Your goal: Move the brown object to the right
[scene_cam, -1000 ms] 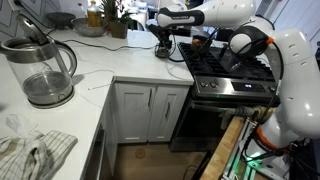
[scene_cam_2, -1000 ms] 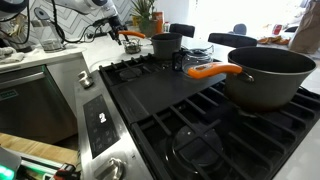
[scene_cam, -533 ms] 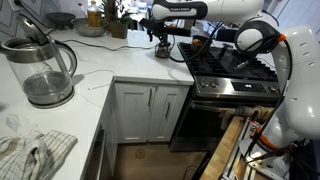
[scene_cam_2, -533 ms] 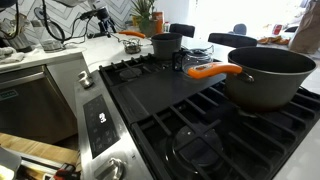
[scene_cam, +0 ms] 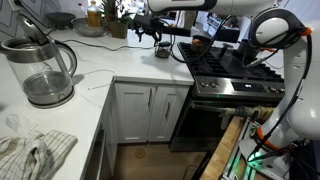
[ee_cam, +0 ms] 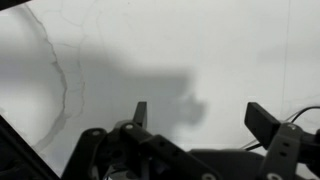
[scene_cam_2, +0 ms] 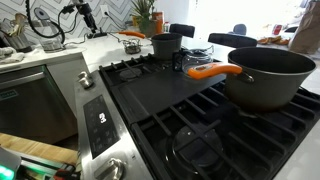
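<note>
The brown object (scene_cam: 163,48) is a small dark round holder standing on the white counter, close to the stove's edge. It also shows as a dark cylinder in an exterior view (scene_cam_2: 163,44). My gripper (scene_cam: 143,31) hangs above the counter beside the brown object, toward the kettle side, and does not touch it. It also shows far back in an exterior view (scene_cam_2: 86,17). In the wrist view my gripper (ee_cam: 200,125) is open and empty, with only white counter and its shadow below. The brown object is not in the wrist view.
A clear glass kettle (scene_cam: 45,70) stands at the counter's near end, with a crumpled cloth (scene_cam: 35,150) in front of it. A black gas stove (scene_cam: 225,65) adjoins the counter. A large dark pot with an orange handle (scene_cam_2: 265,75) sits on it. Plants (scene_cam: 118,20) stand behind.
My gripper has moved from right above the brown object sideways toward the kettle side. The brown object has stayed in place by the stove.
</note>
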Controlling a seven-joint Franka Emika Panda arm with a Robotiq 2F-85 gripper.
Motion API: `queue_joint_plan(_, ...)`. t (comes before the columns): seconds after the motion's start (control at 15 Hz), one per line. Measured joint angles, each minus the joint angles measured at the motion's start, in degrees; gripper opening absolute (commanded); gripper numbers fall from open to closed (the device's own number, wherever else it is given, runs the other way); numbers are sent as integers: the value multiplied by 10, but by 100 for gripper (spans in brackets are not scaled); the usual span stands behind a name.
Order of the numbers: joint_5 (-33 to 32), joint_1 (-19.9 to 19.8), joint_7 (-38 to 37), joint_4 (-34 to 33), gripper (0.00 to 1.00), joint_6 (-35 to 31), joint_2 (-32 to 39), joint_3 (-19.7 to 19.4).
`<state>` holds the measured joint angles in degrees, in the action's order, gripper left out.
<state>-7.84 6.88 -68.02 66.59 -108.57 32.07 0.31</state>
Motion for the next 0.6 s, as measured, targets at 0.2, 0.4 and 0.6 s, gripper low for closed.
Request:
queue_joint_plan(0.2, 9, -10, 94, 33, 100, -1, -38, 15)
queue_joint_plan(0.4, 25, -29, 191, 61, 100, -2, -71, 21)
queue_joint_plan(0.6, 28, -38, 216, 75, 100, -4, -84, 25)
